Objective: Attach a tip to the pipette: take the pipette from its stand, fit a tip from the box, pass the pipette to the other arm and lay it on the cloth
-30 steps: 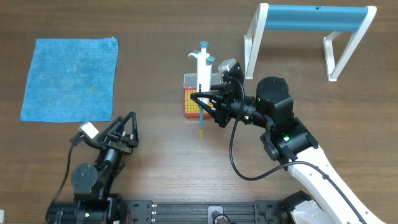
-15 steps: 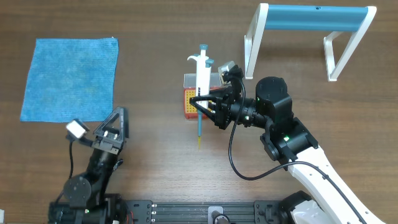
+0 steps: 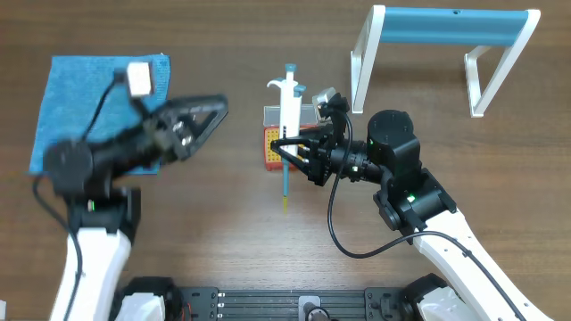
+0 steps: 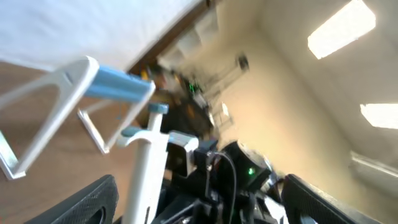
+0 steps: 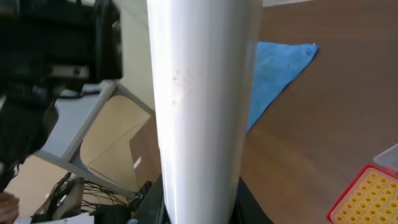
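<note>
Gripping pipette (image 3: 290,105) mid-body: right pincer (image 3: 285,144) clamped | left pincer (image 3: 211,114) spread wide, empty, well apart

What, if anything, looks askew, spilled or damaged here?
Nothing stands out: the right pincer grips the pipette, tip fitted, near the box; the cloth lies flat.

Brown wooden tabletop (image 3: 223,232), cream ceiling (image 4: 292,99), bright rectangular light panels (image 4: 341,28)
</note>
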Motion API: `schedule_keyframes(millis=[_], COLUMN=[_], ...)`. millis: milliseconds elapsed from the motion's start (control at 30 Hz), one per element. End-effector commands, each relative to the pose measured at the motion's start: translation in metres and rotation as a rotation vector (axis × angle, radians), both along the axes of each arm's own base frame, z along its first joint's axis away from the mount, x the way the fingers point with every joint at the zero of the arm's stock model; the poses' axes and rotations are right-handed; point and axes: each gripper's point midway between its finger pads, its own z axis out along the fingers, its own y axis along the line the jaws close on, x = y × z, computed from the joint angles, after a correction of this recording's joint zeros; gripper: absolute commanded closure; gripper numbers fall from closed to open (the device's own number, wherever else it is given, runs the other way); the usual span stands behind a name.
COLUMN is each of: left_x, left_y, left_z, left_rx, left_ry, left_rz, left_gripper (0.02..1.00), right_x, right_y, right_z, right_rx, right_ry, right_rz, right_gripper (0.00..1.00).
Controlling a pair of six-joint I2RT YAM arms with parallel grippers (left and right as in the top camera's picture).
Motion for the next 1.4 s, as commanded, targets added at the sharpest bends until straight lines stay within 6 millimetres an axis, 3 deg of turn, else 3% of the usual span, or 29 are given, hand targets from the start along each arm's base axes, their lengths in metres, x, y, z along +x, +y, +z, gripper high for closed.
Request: schedule_keyframes(millis=[33, 433, 733, 767, 800, 900, 1000, 1033, 1100, 1133, 1167, 1267, 1400], left_x=[-0.002, 0.002, 0.002, 0.003, 0.003, 0.004, 0.006, 0.007, 0.008, 0.01, 0.012, 0.02, 0.046], left_y=[-0.022, -0.079, -0.093, -0.093, -0.093, -0.093, -0.095, -0.096, -0.097, -0.098, -0.098, -0.097, -0.079], left_z=[-0.002, -0.017, -0.012, -0.012, -0.012, -0.012, -0.013, -0.013, -0.015, -0.016, -0.018, -0.029, -0.069], left_rx=[0.114, 0.091, 0.069, 0.069, 0.069, 0.068, 0.065, 0.063, 0.061, 0.061, 0.06, 0.064, 0.119], left_ry=[-0.103, -0.128, -0.167, -0.168, -0.171, -0.17, -0.165, -0.163, -0.154, -0.142, -0.129, -0.063, 0.066], left_rz=[-0.288, -0.441, -0.42, -0.418, -0.417, -0.414, -0.406, -0.403, -0.402, -0.397, -0.392, -0.382, -0.307], left_gripper=[0.163, 0.165, 0.167, 0.2, 0.351, 0.544, 0.961, 0.991, 0.991, 0.991, 0.991, 0.991, 0.991], right_x=[-0.009, -0.013, -0.025, -0.025, -0.025, -0.025, -0.029, -0.031, -0.034, -0.034, -0.034, -0.03, -0.013], right_y=[0.005, 0.007, 0.009, 0.009, 0.009, 0.009, 0.01, 0.01, 0.01, 0.01, 0.01, 0.007, -0.018], right_z=[0.026, 0.037, 0.041, 0.041, 0.041, 0.041, 0.041, 0.042, 0.042, 0.042, 0.042, 0.042, 0.041], right_rx=[0.062, 0.103, 0.126, 0.126, 0.126, 0.126, 0.129, 0.13, 0.132, 0.132, 0.132, 0.131, 0.123], right_ry=[-0.077, -0.078, -0.053, -0.054, -0.054, -0.054, -0.052, -0.05, -0.047, -0.046, -0.046, -0.05, -0.079], right_rz=[0.078, 0.098, 0.17, 0.169, 0.169, 0.172, 0.195, 0.205, 0.221, 0.22, 0.22, 0.207, 0.167], right_gripper=[0.925, 0.925, 0.925, 0.925, 0.928, 0.925, 0.923, 0.919, 0.435, 0.294, 0.24, 0.226, 0.218])
